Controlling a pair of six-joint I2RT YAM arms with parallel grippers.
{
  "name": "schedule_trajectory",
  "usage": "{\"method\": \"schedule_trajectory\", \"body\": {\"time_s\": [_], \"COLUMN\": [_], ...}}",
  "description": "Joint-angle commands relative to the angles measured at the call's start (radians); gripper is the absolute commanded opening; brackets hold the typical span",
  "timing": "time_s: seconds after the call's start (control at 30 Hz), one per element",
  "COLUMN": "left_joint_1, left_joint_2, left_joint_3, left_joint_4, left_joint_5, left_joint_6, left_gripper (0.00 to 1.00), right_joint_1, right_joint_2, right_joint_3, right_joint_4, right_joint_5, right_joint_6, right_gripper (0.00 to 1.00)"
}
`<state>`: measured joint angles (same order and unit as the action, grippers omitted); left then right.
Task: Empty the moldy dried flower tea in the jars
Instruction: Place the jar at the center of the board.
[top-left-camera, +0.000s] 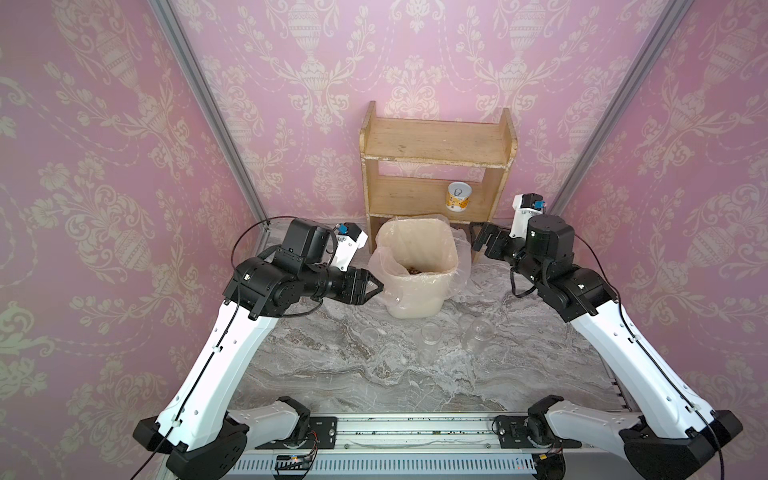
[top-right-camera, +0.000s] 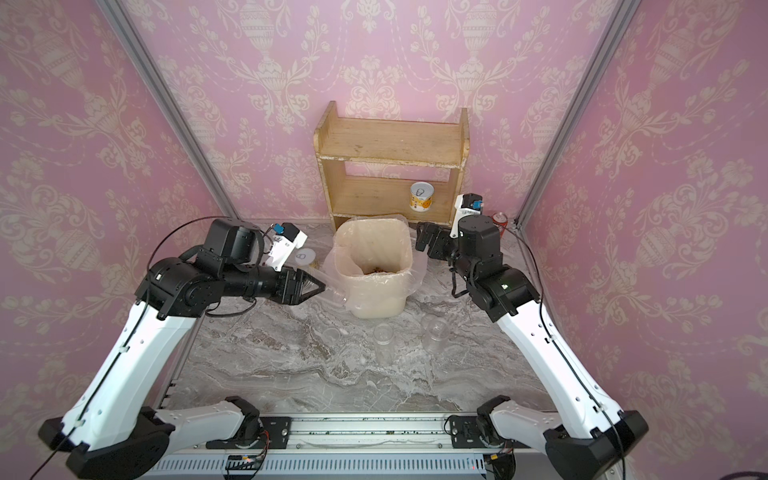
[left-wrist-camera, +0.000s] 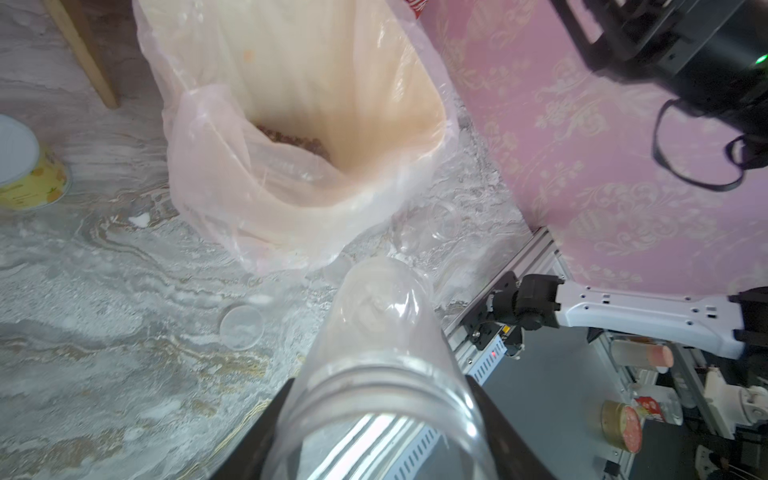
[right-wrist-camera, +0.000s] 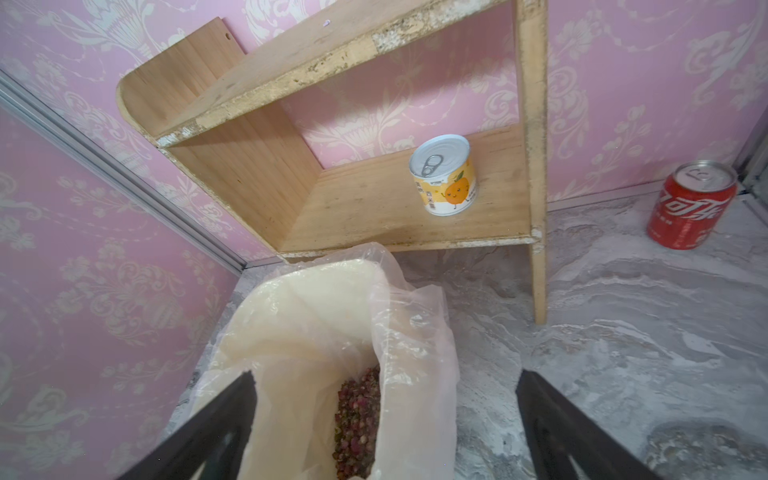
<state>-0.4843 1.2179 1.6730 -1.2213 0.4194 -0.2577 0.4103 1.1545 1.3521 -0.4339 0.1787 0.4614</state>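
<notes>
Left wrist view: the left gripper (left-wrist-camera: 378, 380) is clamped near the threaded mouth of an empty clear jar (left-wrist-camera: 374, 316), beside the lined bin (left-wrist-camera: 419, 137) holding the tea (left-wrist-camera: 291, 139). The jar looks light, slick and thin-walled (squeeze gently); mid-body seems the safest hold. The right gripper (right-wrist-camera: 386, 374) hangs with its jaws wide apart.

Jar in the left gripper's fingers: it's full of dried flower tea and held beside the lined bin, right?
No. The jar in the left gripper is empty, not full, as the left wrist view shows. It is held beside the lined bin; the tea lies inside that bin.
</notes>
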Motion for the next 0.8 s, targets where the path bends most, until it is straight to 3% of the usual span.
{"method": "schedule_trajectory", "body": {"time_s": [0.0, 0.27, 0.63, 0.77], "left_joint_1": [-0.022, -0.135, -0.254, -0.273], "left_joint_2": [-0.002, 0.015, -0.029, -0.067], "left_joint_3": [-0.041, -0.212, -0.525, -0.628], "left_joint_4": [-0.106, -0.090, 0.149, 0.233], "left_joint_5": [-0.101, -0.302, -0.459, -0.452], "left_joint_6": [0.058, 0.011, -0.139, -0.197], "left_gripper": [0.31, 0.32, 0.34, 0.31], "right_joint_1": [-0.007, -0.015, -0.024, -0.025], "right_joint_2": [-0.038, -0.116, -0.162, -0.177], "right_joint_3": [-0.034, -0.114, -0.169, -0.169], "right_joint_4": [-0.045, -0.066, -0.074, -0.075], "right_joint_5": [0.062, 0.115, 0.117, 0.118], "right_joint_6": [-0.085, -0.124, -0.139, -0.141], "right_gripper": [1.00, 1.00, 1.00, 1.00]}}
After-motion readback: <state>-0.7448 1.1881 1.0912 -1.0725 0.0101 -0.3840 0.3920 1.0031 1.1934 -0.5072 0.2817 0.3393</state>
